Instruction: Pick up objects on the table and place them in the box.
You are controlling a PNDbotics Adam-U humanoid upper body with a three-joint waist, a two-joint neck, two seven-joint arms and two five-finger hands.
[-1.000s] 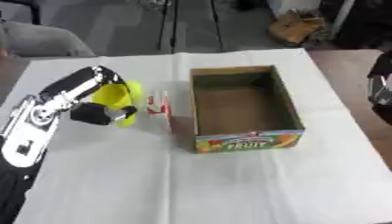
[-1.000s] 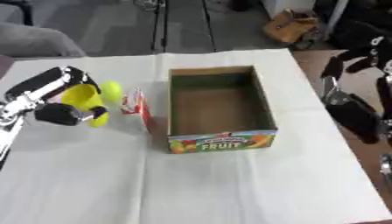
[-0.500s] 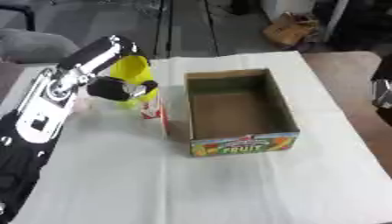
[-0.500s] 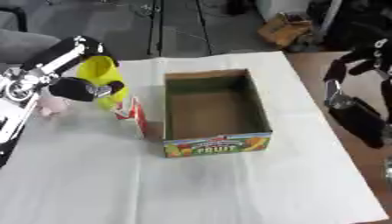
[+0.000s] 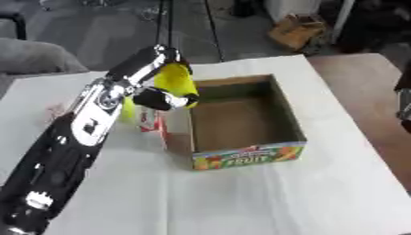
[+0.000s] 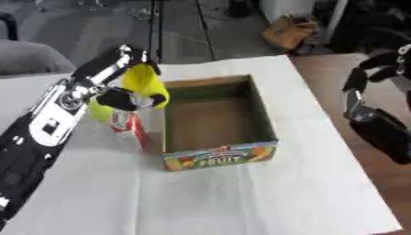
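White cloth (image 5: 265,193) covers the table. From the left eye, the left hand (image 5: 160,87) has its fingers curled round a yellow object (image 5: 174,79), held over the left wall of the open box (image 5: 245,156). From the right eye, the right hand (image 6: 373,114) hangs beyond the table's right edge; its fingers are open and empty.

Left hand (image 5: 157,87) covers part of the yellow thing (image 5: 175,79); its shape is blurry. The red-and-white thing (image 6: 128,123) beside the box (image 6: 217,156) is too smeared to identify. Right hand (image 6: 377,92) is cut off by the frame's edge.
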